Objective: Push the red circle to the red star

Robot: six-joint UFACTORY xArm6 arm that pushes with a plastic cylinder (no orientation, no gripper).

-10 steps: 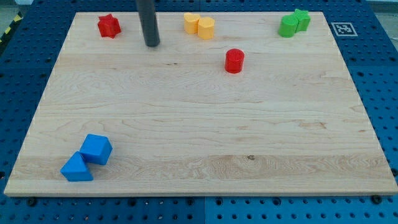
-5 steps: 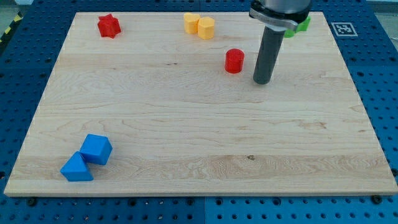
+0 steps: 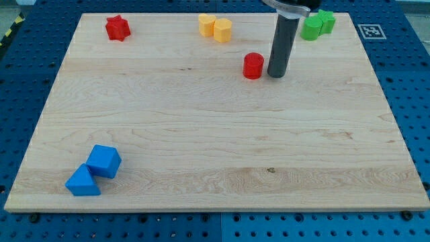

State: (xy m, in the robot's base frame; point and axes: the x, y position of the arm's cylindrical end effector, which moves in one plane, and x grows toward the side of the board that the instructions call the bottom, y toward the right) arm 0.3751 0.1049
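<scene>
The red circle (image 3: 253, 66) stands on the wooden board in the upper middle. The red star (image 3: 117, 27) sits near the board's top left corner, far to the circle's left. My tip (image 3: 276, 74) is just to the right of the red circle, a small gap away, not clearly touching it. The dark rod rises from the tip to the view's top edge.
Two yellow blocks (image 3: 215, 27) sit together at the top middle, between the circle and the star. Two green blocks (image 3: 318, 25) sit at the top right. A blue cube (image 3: 104, 160) and a blue triangular block (image 3: 82, 181) lie at the bottom left.
My tip swept from near the red star to the right past the red circle, then came back up and left to stand close by the circle's right side. No block moved.
</scene>
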